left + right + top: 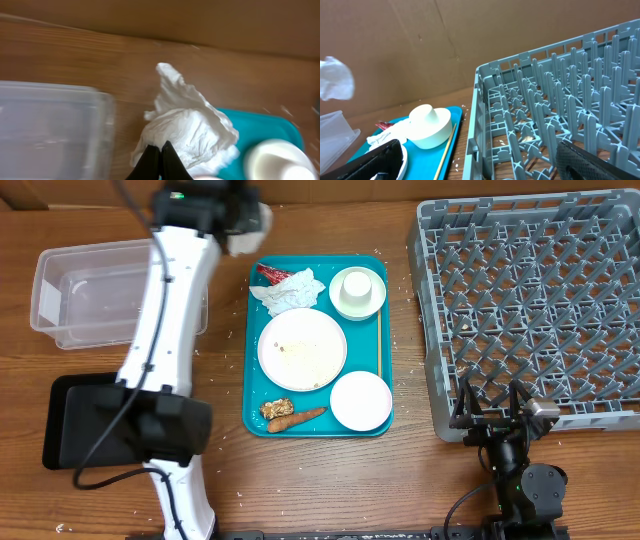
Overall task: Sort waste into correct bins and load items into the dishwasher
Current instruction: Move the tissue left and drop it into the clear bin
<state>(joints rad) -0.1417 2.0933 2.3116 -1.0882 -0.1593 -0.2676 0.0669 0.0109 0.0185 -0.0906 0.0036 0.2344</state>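
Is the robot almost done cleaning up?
Not nearly. Nothing looks done: the clear tub and dish rack look empty. In hand: the left end effector pinches one crumpled napkin. Waiting on the teal tray: a second napkin, red wrapper, carrot, plate, bowls, stick.

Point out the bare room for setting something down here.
Free: inside the clear tub, the left end of the black tray, the table strip between teal tray and dish rack. Crowded: the teal tray, full of dishes and scraps.
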